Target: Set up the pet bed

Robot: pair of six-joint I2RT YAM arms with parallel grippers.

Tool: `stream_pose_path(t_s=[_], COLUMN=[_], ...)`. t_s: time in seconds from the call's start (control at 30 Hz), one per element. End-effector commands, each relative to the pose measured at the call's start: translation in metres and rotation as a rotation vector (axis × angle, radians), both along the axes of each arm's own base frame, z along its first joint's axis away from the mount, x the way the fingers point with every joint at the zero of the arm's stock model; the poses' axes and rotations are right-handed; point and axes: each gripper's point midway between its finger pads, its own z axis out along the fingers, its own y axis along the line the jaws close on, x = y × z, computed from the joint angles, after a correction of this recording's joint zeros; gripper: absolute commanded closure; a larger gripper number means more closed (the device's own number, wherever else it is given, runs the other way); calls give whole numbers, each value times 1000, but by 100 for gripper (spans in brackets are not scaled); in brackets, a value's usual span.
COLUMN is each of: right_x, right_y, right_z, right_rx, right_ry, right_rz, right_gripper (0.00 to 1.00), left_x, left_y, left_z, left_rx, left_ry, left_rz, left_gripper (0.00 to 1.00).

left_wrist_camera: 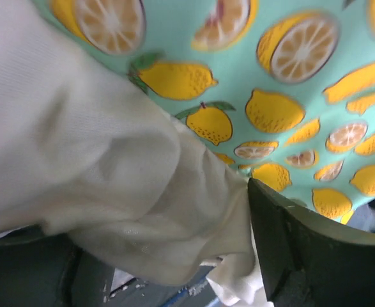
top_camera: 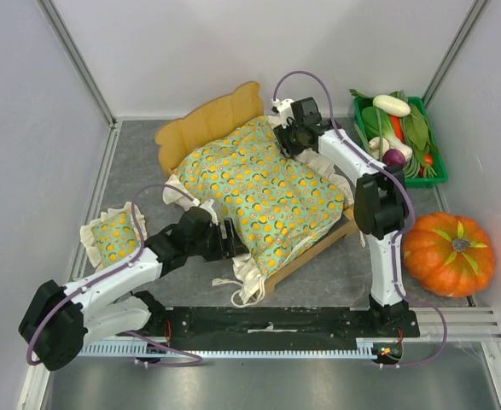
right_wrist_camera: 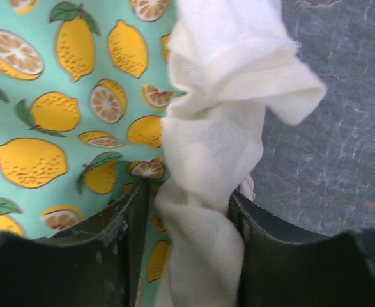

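Your pet bed sits mid-frame on the worktop, with the cushion laid over it but skewed. The pillow at left is not yet placed. The left claw and right claw are each opening around the cushion's frill.

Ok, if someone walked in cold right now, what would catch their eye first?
The lemon-print cushion spread over the pet bed in the middle, with the arched headboard at the far left end. The left gripper at the cushion's near edge and the right gripper at its far right corner each have the white frill between their fingers. A big orange pumpkin sits at the right, beside the right arm.
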Motion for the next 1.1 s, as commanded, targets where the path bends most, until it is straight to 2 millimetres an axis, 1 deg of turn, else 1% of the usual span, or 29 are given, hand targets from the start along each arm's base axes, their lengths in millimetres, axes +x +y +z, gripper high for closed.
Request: stream_pose_path(t_s=[0.0,0.03,0.07,0.1,0.13,0.2,0.23,0.27,0.3,0.33,0.37,0.4,0.43,0.47,0.5,0.53,0.57,0.6,0.63,0.67,0.7,0.73,0.77,0.8,0.83,0.87,0.9,1.0,1.07], right_x=[-11,-9,-5,-3,-2,0,0,2,-6,-12,-16,-35,-43,-56,-80,-98,-112,-142,-158,-172,-200,-219,-232,-249,-265,-272,-283,-304,-317], right_y=[-13,-20,-31,-41,-48,-66,-75,-83,-103,-111,-117,-136,-145,-154,-160,-156,-153,-153,-139,-134,-121,-116,-120,-98,-99,-93,-82,-72,-76], right_z=[51,57,64,80,87,113,122,135,151,157,168,172,177,174,171,160,152,141,129,123,114,106,115,113,104,106,98,78,66], right_rx=[-33,-42,-66,-66,-69,-60,-56,-39,-50,-45,-32,-20,14,27,61,139,196,253,391,439,461,451,468,471,447,517,528,535,479], right_ry=[-35,-51,-81,-113,-134,-200,-227,-271,-308,-319,-359,-381,-403,-392,-369,-306,-264,-223,-141,-113,-92,-61,-113,-88,-55,-33,4,78,101], right_rz=[-47,-56,-84,-108,-125,-194,-234,-288,-388,-428,-465,-584,-655,-723,-757,-790,-810,-829,-862,-870,-854,-873,-936,-896,-918,-956,-944,-1010,-1051], right_gripper=[39,30,26,21,16,14,4,2,2,2,2,2,2,2,2,2,2,2,6,8,8,9,8,8,8,8,8,8,8], left_x=[44,44,42,42,39,36,34,35,30,32,34,30,33,35,36,35,38,38,41,43,45,47,50,53,55,58,60,66,67], left_y=[33,40,46,48,48,49,52,55,62,69,73,81,90,94,100,111,115,120,126,128,130,133,133,133,133,133,132,127,125], left_z=[42,42,37,38,40,35,31,31,27,28,36,36,40,56,62,65,82,89,95,105,109,113,123,124,127,134,136,141,143], left_rx=[101,119,143,141,128,137,153,167,200,226,227,255,281,273,286,328,317,329,348,347,366,379,380,400,408,405,412,402,392], left_ry=[-232,-242,-233,-241,-243,-227,-217,-213,-190,-201,-223,-217,-237,-269,-284,-294,-330,-353,-378,-404,-424,-438,-456,-462,-469,-481,-486,-496,-498], left_rz=[185,194,201,203,194,189,191,200,209,238,261,277,310,336,353,382,407,416,432,439,429,437,443,432,430,433,430,422,418], left_gripper=[15,11,10,9,8,8,7,7,7,6,5,5,4,4,4,4,4,4,3,2,2,1,1,1,0,0,0,0,0])
